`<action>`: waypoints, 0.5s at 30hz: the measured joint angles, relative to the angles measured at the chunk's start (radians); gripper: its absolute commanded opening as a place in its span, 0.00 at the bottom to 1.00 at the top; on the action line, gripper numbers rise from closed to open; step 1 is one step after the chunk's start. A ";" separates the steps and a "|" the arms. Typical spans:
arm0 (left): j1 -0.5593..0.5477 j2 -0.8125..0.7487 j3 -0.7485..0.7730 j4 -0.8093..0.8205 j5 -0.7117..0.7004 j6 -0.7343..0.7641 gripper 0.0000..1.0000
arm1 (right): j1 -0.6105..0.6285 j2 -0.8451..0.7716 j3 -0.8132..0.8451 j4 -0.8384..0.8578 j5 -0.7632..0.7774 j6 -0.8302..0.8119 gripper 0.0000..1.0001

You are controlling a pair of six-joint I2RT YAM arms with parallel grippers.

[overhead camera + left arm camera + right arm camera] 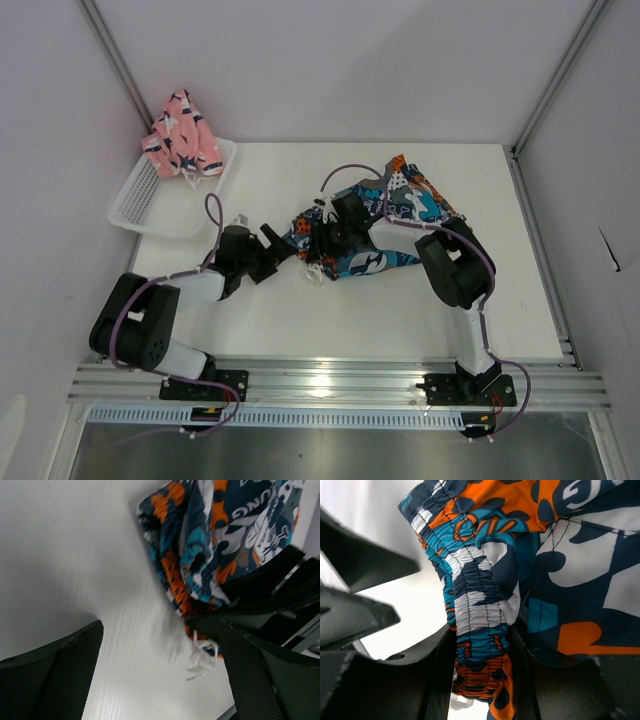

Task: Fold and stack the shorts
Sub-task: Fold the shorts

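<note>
Basket [170, 195] at the worktop's [400, 310] 10 o'clock. Pink shorts [182, 135] heaped on its 12 o'clock rim, unfolded, partly overhanging.

Left fingers [275, 250] spread wide, holding nothing, low over bare worktop just beside the 9 o'clock edge of the printed shorts [400, 215].

Printed shorts crumpled mid-worktop, trailing toward 1 o'clock. Right fingers [322, 238] are clamped on the bunched waistband [477, 615] at that same 9 o'clock edge.

Risks, as I judge them:
- The two sets of fingers sit very near; a left-hand reach for the waistband could knock the right.
- The grip is on gathered elastic, so a pull may let it slip out.
- The white drawstring [200, 660] hangs loose and could snag.
- The cloth is rumpled, so folding before flattening gives a lopsided fold.
- The pink pair could slide off the rim if the basket is nudged.
</note>
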 measured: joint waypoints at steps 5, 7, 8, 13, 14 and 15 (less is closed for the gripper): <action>-0.004 0.127 0.035 0.186 0.018 -0.084 0.98 | -0.016 0.000 -0.014 0.018 -0.048 0.012 0.46; -0.006 0.154 0.035 0.221 0.018 -0.106 0.98 | -0.017 0.000 -0.016 0.019 -0.054 0.013 0.46; -0.010 0.163 0.037 0.238 0.018 -0.115 0.98 | -0.017 0.000 -0.016 0.019 -0.057 0.013 0.46; -0.044 0.198 0.047 0.279 0.018 -0.177 0.98 | -0.020 0.000 -0.016 0.019 -0.069 0.014 0.46; -0.051 0.203 0.047 0.286 0.019 -0.190 0.98 | -0.020 0.000 -0.016 0.019 -0.069 0.016 0.46; -0.056 0.207 0.047 0.292 0.018 -0.202 0.98 | -0.020 0.000 -0.016 0.019 -0.069 0.017 0.46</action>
